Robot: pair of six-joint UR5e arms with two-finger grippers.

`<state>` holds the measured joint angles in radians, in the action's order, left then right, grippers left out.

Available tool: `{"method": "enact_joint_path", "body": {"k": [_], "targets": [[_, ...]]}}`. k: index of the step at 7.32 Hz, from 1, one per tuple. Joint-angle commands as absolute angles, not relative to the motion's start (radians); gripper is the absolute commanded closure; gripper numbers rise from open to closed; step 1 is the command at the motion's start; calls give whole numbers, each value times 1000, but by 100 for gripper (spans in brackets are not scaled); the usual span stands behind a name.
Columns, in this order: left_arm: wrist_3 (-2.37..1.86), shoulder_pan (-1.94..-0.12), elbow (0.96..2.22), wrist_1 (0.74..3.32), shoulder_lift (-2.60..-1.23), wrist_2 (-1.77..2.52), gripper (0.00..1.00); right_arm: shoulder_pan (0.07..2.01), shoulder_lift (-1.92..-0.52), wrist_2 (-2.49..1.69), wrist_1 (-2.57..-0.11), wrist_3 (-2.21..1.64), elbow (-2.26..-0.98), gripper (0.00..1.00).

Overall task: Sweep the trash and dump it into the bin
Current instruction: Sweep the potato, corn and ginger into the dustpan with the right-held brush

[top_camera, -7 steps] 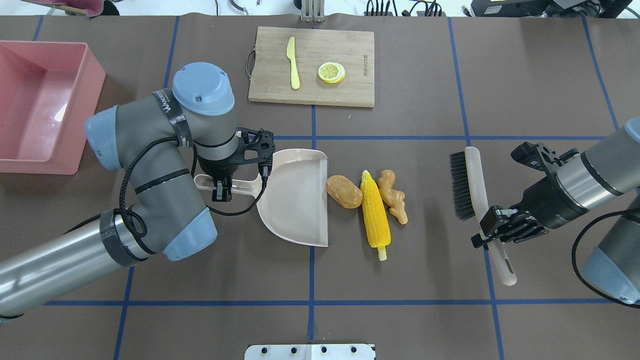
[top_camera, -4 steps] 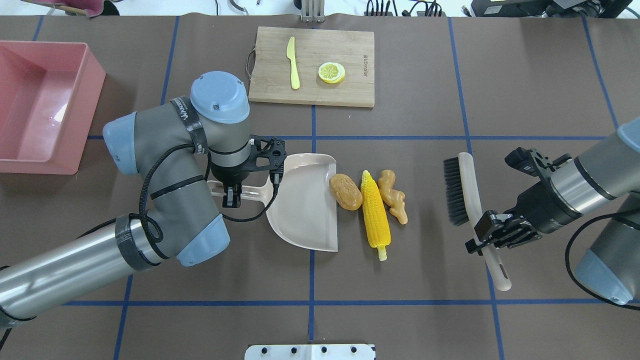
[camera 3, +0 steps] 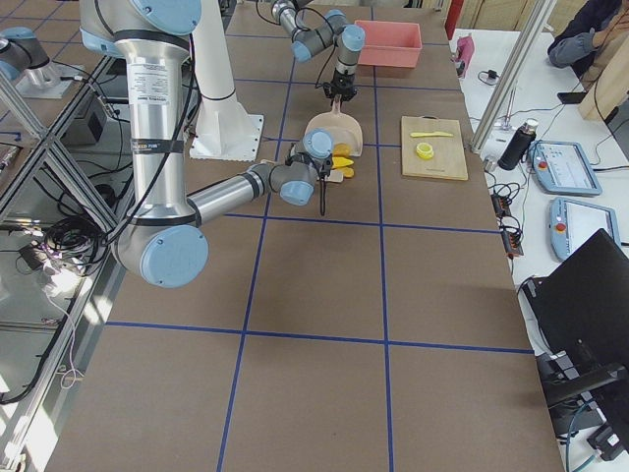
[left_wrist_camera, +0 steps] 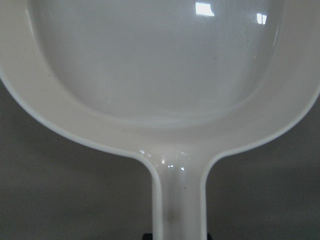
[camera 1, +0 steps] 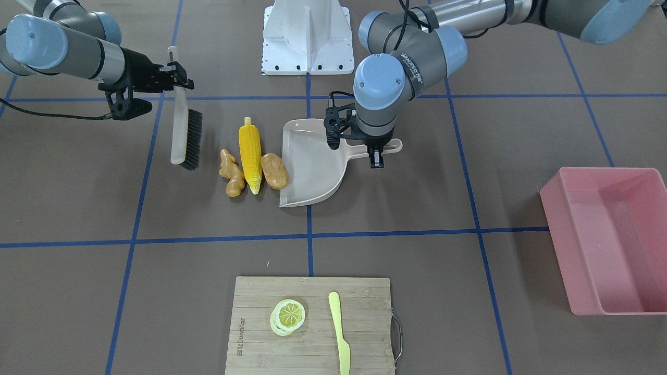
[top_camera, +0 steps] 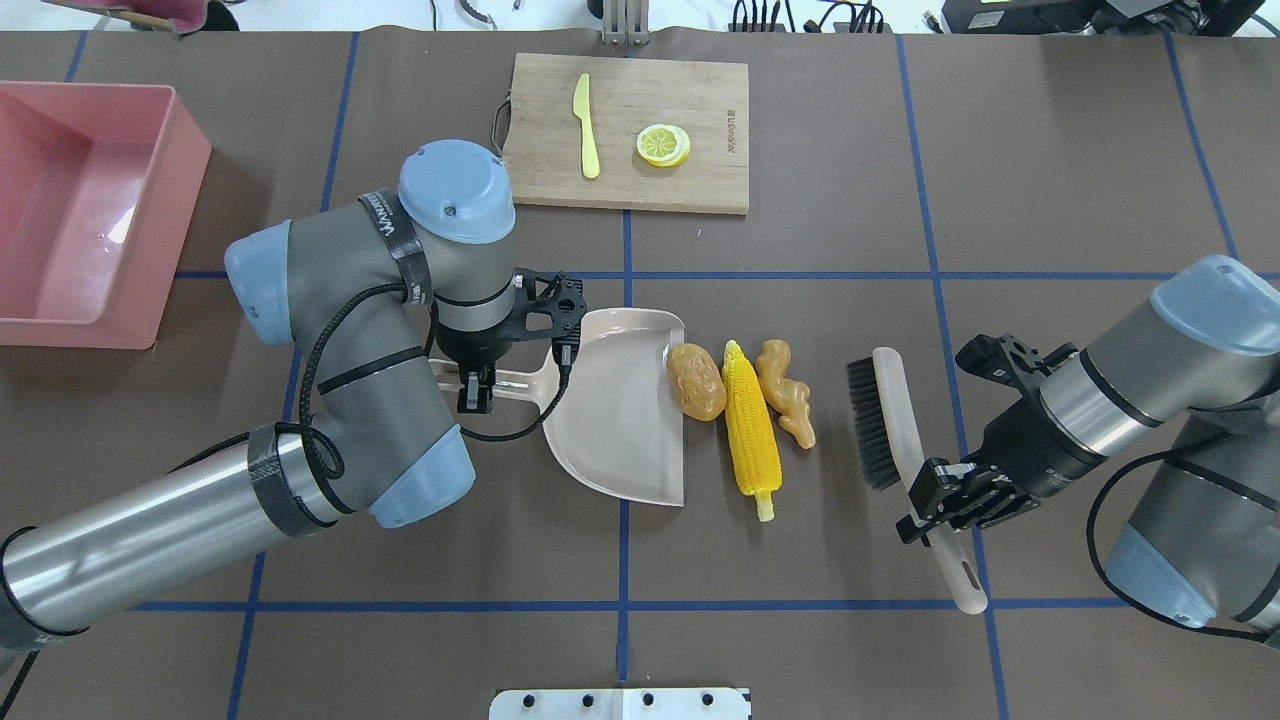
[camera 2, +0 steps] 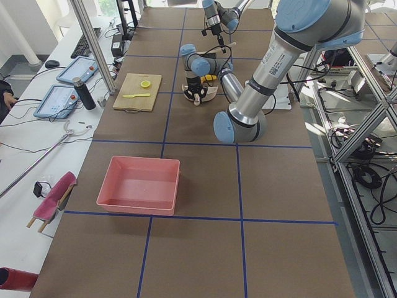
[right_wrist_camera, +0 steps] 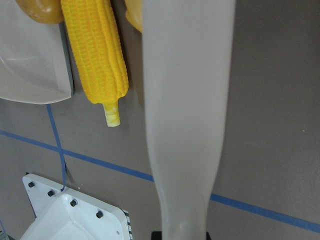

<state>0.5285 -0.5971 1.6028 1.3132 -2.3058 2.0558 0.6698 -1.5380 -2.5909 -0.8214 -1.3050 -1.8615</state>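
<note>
The trash lies in a row at mid-table: a brown potato (top_camera: 697,380), a yellow corn cob (top_camera: 750,420) and a tan ginger root (top_camera: 785,392). My left gripper (top_camera: 478,385) is shut on the handle of a beige dustpan (top_camera: 620,400). The pan's open lip touches the potato. On the ginger's other side, my right gripper (top_camera: 945,500) is shut on the handle of a black-bristled brush (top_camera: 885,415). The bristles face the ginger with a small gap. The pink bin (top_camera: 180,220) stands at the far left. In the right wrist view the brush handle (right_wrist_camera: 187,115) runs beside the corn (right_wrist_camera: 97,55).
A wooden cutting board (top_camera: 625,130) at the far side carries a pale yellow knife (top_camera: 586,125) and lemon slices (top_camera: 663,145). A white mounting plate (top_camera: 620,703) sits at the near edge. Blue tape lines cross the brown table.
My left arm has pushed the dustpan rightward until its lip met the potato. My right arm has carried the brush leftward and nearer the robot, closing on the ginger.
</note>
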Motion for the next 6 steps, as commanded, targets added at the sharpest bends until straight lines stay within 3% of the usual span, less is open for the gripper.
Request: {"method": "enact_joint_path", "body": {"k": [1,6], "targets": [[529,-598,1606,1269,-2307,2062,100,634,-1494,-2592,-824,-1307,-1827,100],[529,-598,1597,1269,-2310,2062,100,634,-1465,-2519,-822,-1302,-1775,100]]}}
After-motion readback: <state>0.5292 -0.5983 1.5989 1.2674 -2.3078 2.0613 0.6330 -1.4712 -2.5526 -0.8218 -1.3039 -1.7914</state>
